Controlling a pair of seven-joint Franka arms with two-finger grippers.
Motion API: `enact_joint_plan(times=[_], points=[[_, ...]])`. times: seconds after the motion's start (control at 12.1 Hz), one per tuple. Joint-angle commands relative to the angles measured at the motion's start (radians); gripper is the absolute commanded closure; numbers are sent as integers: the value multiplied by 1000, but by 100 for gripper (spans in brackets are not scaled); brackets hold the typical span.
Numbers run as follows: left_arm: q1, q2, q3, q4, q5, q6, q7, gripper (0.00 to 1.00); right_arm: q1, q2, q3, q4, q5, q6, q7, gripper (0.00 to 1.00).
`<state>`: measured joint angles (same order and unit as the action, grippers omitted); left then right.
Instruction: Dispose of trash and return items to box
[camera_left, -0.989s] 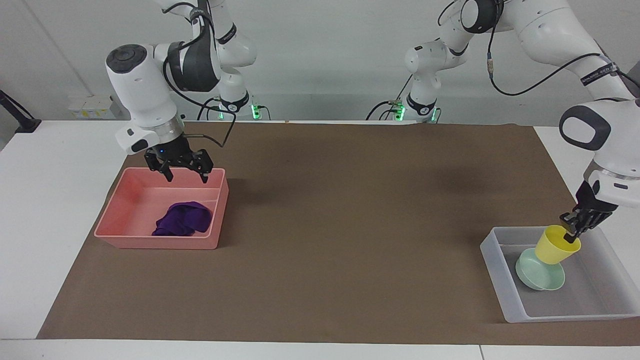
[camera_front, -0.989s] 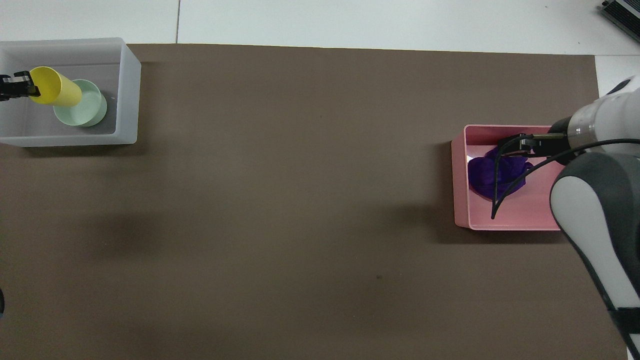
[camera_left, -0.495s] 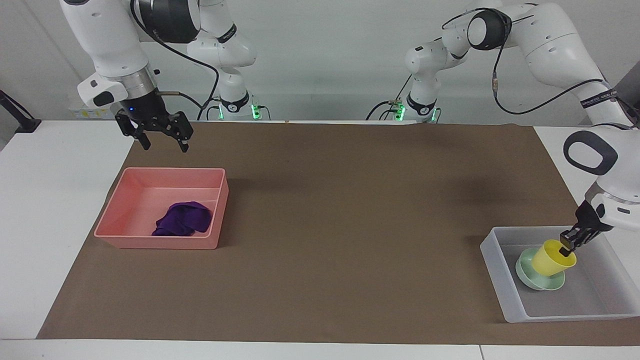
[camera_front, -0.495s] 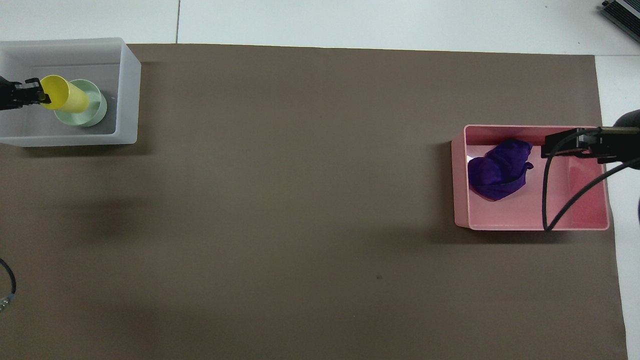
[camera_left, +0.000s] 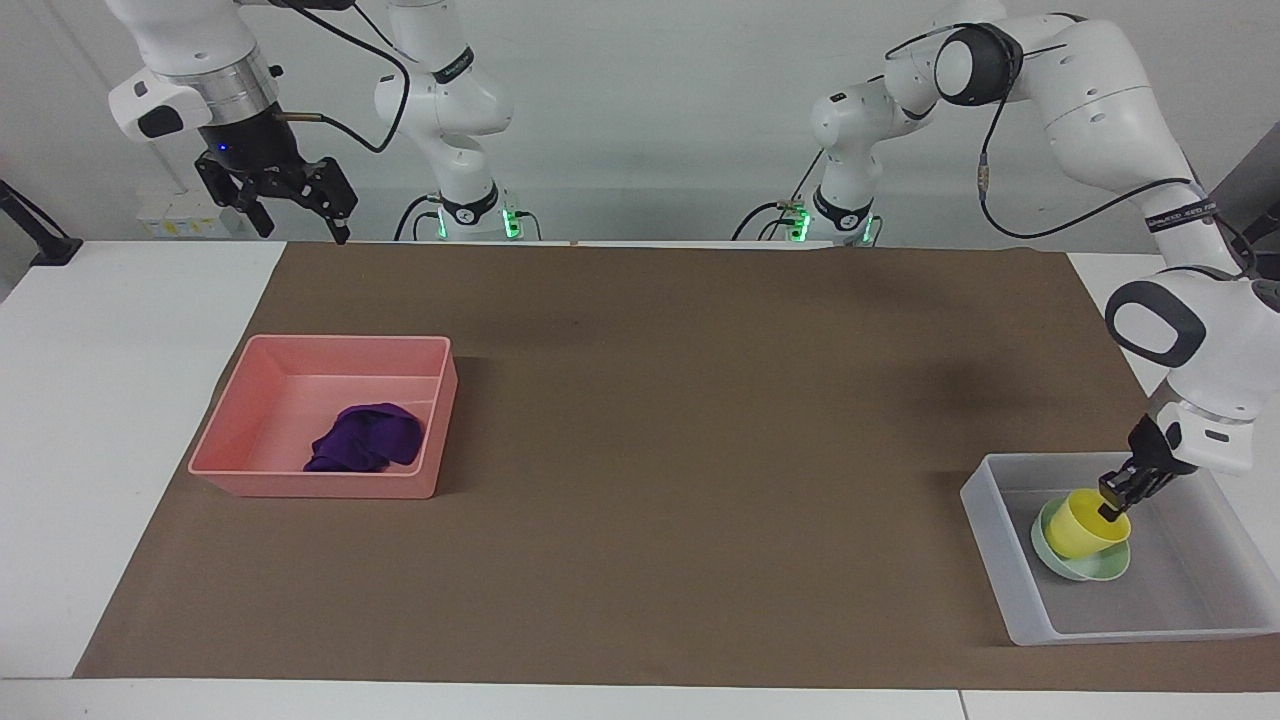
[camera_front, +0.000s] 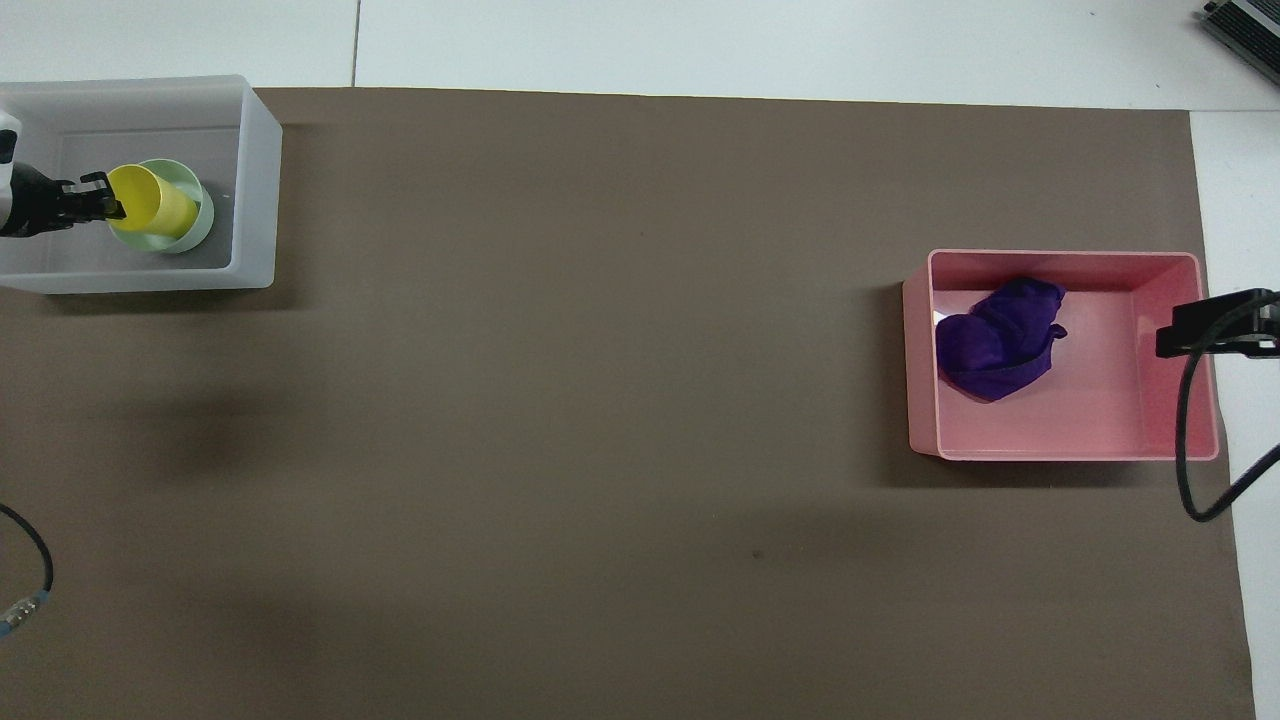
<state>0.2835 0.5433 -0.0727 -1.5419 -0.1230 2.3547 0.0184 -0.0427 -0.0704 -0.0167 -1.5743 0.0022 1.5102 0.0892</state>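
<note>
facing view, left claw (camera_left: 1112, 503) gripping yellow cup (camera_left: 1084, 524) in green bowl (camera_left: 1085, 564), right claw (camera_left: 293, 207) wide

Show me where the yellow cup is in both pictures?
Facing view: the yellow cup sits low at the picture's right edge, in the mint-green bowl, with the left gripper on its rim.
Overhead view: the cup is up at the picture's left edge, in the same bowl.
Shared landmark: the translucent box holding both.

White table (camera_left: 120, 330) under brown mat (camera_left: 640, 420); pale plain wall (camera_left: 650, 120) at robots' end
</note>
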Motion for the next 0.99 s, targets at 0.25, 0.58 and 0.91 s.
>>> enact_joint_plan(times=[0.25,0.58,0.91], points=[[-1,-6,2,-11,14,28,15,45,3,-63,11,-159,1,134,12,0],[-39,-54,1,-26,117,18,58,0,0,-65,15,-173,1,136,3,0],[-85,-260,-2,-196,115,-52,146,0,-11,-63,14,-168,1,124,4,0]])
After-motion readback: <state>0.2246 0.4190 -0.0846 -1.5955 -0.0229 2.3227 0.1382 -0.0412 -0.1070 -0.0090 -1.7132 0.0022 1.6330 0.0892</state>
